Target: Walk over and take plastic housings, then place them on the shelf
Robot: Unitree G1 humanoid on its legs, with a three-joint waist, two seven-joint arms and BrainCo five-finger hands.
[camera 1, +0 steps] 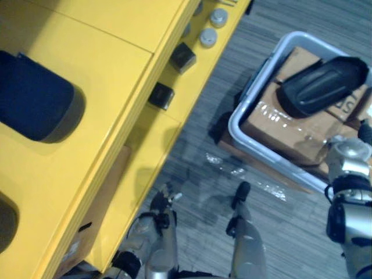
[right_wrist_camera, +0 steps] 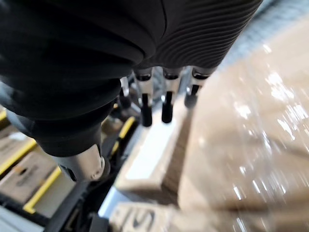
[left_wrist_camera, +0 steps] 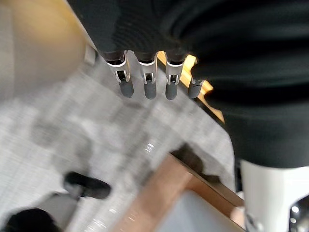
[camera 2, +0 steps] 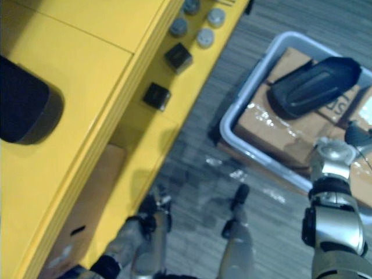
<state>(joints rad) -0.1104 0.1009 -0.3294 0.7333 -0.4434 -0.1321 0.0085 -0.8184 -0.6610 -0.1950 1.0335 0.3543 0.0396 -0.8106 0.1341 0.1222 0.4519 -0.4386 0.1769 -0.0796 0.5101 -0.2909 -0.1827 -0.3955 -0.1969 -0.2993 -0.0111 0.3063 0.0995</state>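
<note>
Empty-handed at the bin: the robot's right hand [right_wrist_camera: 166, 104] hangs with its fingers straight and slack, holding nothing, above the shiny wrapped cardboard boxes [camera 1: 279, 125] stacked in a pale grey bin [camera 1: 235, 125]. The left hand [left_wrist_camera: 146, 79] is down at its side over the grey carpet [camera 1: 221, 174], fingers likewise straight and bare, close to the foot of the yellow shelf [camera 1: 116, 75].

The piece it has come for, a long black plastic housing [camera 1: 322, 84], lies tilted across the top of the boxes at the far end of the bin, apart from the right hand and untouched. A dark rounded piece [camera 1: 35, 104], seemingly of the same sort, sits on the shelf's top board. On the lower board are two small black blocks [camera 1: 182, 57] and a few grey round caps [camera 1: 208, 37]; a brown carton [camera 1: 99, 203] stands underneath.

From where I stand, the walk-over looks done and the pick-up is the step in hand. The next move calls for the right hand to reach farther along the bin, settle over the housing and curl round its edge. The housing is broad and smooth-looking, so the left hand may be needed too. Then comes the turn toward the shelf on the robot's left, where the top board has open space beside the dark piece.
</note>
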